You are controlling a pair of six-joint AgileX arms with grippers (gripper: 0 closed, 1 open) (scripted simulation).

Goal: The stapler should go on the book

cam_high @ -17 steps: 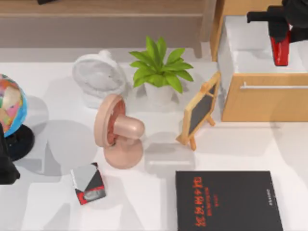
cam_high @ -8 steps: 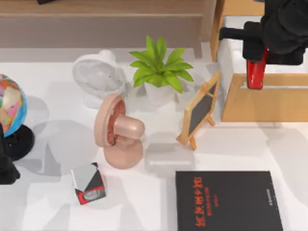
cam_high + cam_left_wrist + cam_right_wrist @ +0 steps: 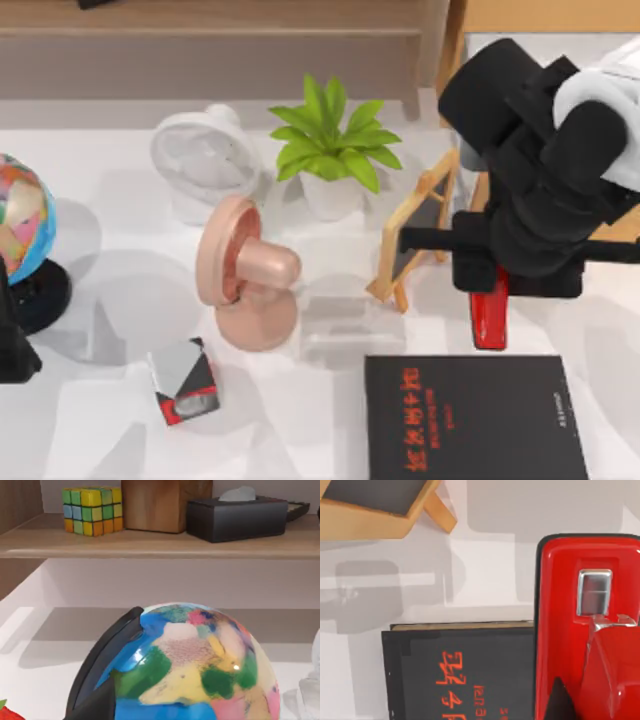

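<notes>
From the top view, my right gripper (image 3: 488, 280) hangs over the right half of the table, just beyond the book's far edge, with the arm's black bulk covering the wooden cabinet (image 3: 620, 230) behind it. Its fingers are closed on the stapler (image 3: 489, 318), which points down toward the book (image 3: 475, 418) with its free end close to the book's upper edge but short of the cover. The book lies flat at the near right of the table, red characters running along its cover. Just left of the gripper stands the small wood-framed chalkboard (image 3: 412, 238). Farther left I see the potted plant (image 3: 330, 150), the white fan (image 3: 205, 160), the pink fan (image 3: 245, 275), and the red, black and grey cube (image 3: 184, 380) near the front. The globe (image 3: 22, 220) sits at the left edge, and my left arm is parked beside it at the table's left edge; I cannot tell how its fingers stand.

In the left wrist view, the globe (image 3: 195, 665) looms close, with a shelf (image 3: 160, 542) behind carrying a colourful puzzle cube (image 3: 92, 511), a wooden box (image 3: 165, 505) and a dark tissue box (image 3: 237, 517).

In the right wrist view, the stapler (image 3: 585, 625) appears glossy red with its metal plate showing, held above the table, its tip overlapping the book's (image 3: 460, 675) edge in the picture. The chalkboard's (image 3: 380, 505) wooden frame and leg stand beyond.
</notes>
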